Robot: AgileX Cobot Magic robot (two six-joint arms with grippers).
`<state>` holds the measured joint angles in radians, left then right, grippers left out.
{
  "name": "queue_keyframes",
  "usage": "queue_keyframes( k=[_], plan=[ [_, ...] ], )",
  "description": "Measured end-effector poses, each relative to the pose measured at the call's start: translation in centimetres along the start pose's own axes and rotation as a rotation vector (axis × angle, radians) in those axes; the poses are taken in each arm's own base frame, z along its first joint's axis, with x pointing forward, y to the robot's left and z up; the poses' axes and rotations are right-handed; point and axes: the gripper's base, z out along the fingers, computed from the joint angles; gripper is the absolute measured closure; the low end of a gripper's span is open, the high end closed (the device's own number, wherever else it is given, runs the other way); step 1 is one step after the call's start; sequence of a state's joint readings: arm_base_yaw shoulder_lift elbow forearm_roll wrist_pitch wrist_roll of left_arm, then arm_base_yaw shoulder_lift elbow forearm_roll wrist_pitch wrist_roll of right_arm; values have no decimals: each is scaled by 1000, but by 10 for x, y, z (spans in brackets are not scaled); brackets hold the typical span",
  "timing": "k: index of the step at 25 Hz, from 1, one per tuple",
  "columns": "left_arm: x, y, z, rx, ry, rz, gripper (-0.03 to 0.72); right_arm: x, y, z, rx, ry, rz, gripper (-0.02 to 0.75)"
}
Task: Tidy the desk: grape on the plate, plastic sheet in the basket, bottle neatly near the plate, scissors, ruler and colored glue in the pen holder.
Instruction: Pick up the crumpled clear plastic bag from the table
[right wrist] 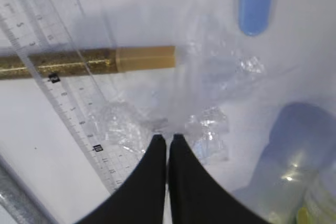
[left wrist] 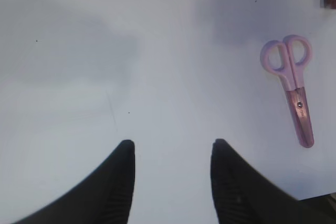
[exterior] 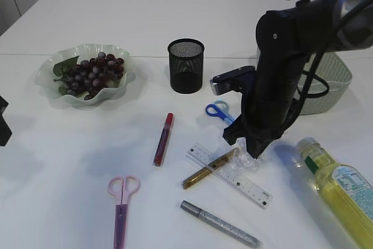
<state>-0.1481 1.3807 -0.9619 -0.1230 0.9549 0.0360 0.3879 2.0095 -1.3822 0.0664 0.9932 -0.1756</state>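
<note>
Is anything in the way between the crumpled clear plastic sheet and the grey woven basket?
Only the right arm itself. The right gripper is shut on the crumpled clear plastic sheet; nothing visible lies on the table toward the grey woven basket behind it.

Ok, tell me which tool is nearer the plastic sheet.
Right. The right tool is shut on the plastic sheet, beside the ruler. The left tool hovers over bare table far to the left, near the pink scissors.
</note>
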Motion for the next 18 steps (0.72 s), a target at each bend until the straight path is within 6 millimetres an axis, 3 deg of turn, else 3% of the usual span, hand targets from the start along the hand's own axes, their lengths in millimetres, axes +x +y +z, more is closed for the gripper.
queue_keyframes(
  k=[5,13,18],
  plan=[
    [0,0,0,2,-2,-1,346,3,2,-29,6,-42,-8,722],
    [0,0,0,3,-4,-3,346,-10,-1,-98,91,-216,-45,722],
    [0,0,0,5,-5,-3,347,-20,-23,-133,127,-329,20,722]
  ],
)
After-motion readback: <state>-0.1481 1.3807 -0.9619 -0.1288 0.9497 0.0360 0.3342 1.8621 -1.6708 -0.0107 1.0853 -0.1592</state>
